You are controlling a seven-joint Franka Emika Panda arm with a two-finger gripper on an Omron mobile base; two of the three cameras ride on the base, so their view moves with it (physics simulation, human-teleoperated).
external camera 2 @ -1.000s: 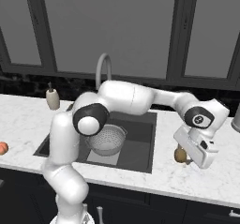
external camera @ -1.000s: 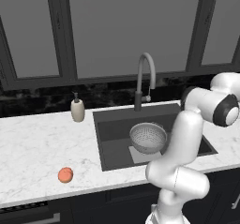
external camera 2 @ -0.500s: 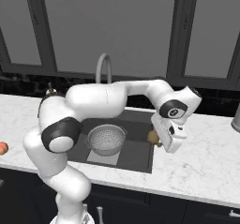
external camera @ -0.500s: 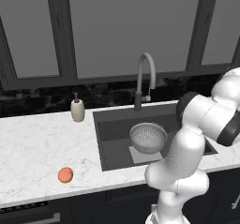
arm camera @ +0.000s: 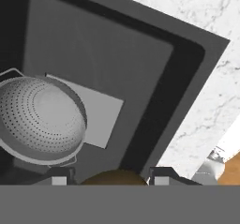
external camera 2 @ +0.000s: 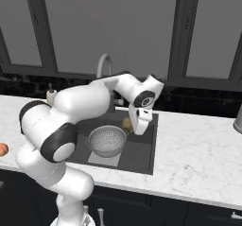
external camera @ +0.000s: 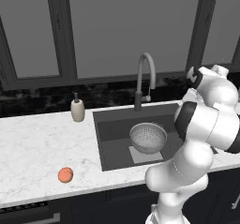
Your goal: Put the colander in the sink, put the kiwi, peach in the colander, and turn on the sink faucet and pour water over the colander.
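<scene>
— Over the sink (external camera: 110,141), how many of each thing do you count?

— One colander (external camera: 148,137), sitting in the basin on the lighter square patch (arm camera: 101,117) at its bottom. One kiwi (external camera 2: 126,123), one peach (external camera: 65,175), one faucet (external camera: 144,80), one soap dispenser (external camera: 77,109) (beige, left of the tap on the counter (external camera: 37,145)).

— Where is the peach?

— On the white marble counter, well to the left of the sink and near the front edge. Nothing touches it.

— And the claw?

— The gripper (external camera 2: 133,125) hangs above the basin, just to the right of the colander in the right base view. Its jaws stand partly apart, about the width of the fruit, and the brownish-tan kiwi sits between them. In the hand view the kiwi (arm camera: 112,177) bulges up between the two dark fingertips (arm camera: 59,175), with the colander (arm camera: 41,120) below and off to one side.

— Is the kiwi over the colander?

— Beside it rather than above its middle, from what both views show; it is clear of the rim.

— Is the colander upright?

— Yes, mouth up.
</scene>
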